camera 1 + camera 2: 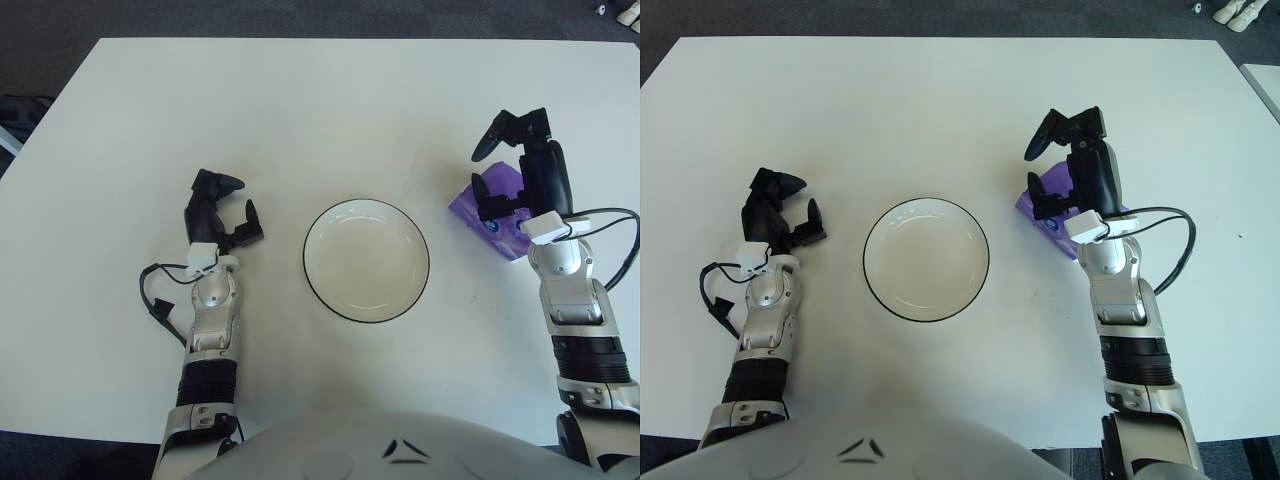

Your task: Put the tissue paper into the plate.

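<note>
A purple tissue pack [488,216] lies flat on the white table, just right of the plate. The plate [366,203] is white with a dark rim, holds nothing, and sits at the table's middle. My right hand [508,168] hovers over the pack's right part with its fingers spread, open and gripping nothing; its palm hides part of the pack. One lower finger [1044,207] shows against the pack's top. My left hand [224,208] shows left of the plate, fingers loosely spread, holding nothing.
The white table [300,110] extends far behind the plate. Cables loop beside both forearms, one near the table's right edge [625,250]. Dark floor lies beyond the table's far and left edges.
</note>
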Robot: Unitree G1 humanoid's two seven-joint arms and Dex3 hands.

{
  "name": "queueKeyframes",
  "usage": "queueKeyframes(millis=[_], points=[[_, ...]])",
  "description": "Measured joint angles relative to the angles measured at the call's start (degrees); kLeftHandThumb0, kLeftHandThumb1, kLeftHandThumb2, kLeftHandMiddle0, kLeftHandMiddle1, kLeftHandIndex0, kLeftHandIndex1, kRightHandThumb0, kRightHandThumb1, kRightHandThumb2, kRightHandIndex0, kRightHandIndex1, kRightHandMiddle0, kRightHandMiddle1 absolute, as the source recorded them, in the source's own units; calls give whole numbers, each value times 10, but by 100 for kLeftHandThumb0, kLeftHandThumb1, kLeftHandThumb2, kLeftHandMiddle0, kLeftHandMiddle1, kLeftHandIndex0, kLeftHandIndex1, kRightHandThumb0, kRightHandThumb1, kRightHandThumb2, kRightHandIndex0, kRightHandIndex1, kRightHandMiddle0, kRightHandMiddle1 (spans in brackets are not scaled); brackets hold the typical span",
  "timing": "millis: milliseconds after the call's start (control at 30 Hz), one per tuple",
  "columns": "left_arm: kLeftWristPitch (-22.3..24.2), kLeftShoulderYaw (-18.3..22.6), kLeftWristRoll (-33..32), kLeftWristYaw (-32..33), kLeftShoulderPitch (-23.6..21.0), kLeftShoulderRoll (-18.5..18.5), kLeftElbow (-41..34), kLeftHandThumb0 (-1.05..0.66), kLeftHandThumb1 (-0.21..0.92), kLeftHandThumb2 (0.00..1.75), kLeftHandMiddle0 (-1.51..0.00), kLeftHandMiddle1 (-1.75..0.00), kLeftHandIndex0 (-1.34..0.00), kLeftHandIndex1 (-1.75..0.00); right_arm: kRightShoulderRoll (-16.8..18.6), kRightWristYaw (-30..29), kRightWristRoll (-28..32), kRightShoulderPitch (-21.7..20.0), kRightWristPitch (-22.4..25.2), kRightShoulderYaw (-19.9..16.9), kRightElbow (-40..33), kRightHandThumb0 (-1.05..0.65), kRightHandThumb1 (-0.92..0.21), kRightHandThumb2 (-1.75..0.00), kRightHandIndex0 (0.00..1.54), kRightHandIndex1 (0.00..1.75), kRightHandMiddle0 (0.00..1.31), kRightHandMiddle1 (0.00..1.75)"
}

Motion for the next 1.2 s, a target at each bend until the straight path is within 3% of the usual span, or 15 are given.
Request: queueKeyframes(millis=[500,933,1000,1100,1133,1167,1200], points=[[-8,0,-3,0,-9,-1,14,-1,18,145,-69,-165,-55,-175,4,58,58,-38,27,-15,-24,0,6,-175,87,175,69,175],[-8,-1,-3,0,-10,-3,15,-1,18,146,-67,-168,-55,-175,-8,75,26,-47,36,-21,-35,0,10,-175,93,164,74,173],[-8,-1,-3,0,-10,-4,14,-1,18,146,-68,-167,-55,-175,-28,92,5,-46,40,-20,-42,0,5,-168,87,169,73,165],[-7,-2,-4,-1,-10,-4,14,-1,18,145,-68,-165,-55,-175,-77,143,-12,-25,54,-25,-72,-30,-28,-132,33,173,58,171],[-7,-2,-4,-1,-10,-4,14,-1,18,145,-68,-165,-55,-175,-95,164,-13,-12,58,-30,-83,-32,-32,-128,26,173,56,172],[-6,-2,-4,-1,-10,-4,13,-1,18,145,-68,-164,-55,-175,-114,185,-13,4,63,-37,-96,-44,-20,-127,17,170,40,166],[-6,-1,-4,-1,-10,-4,13,-1,18,144,-68,-164,-55,-175,-126,197,-13,17,65,-43,-103,-52,-17,-128,11,166,25,164]])
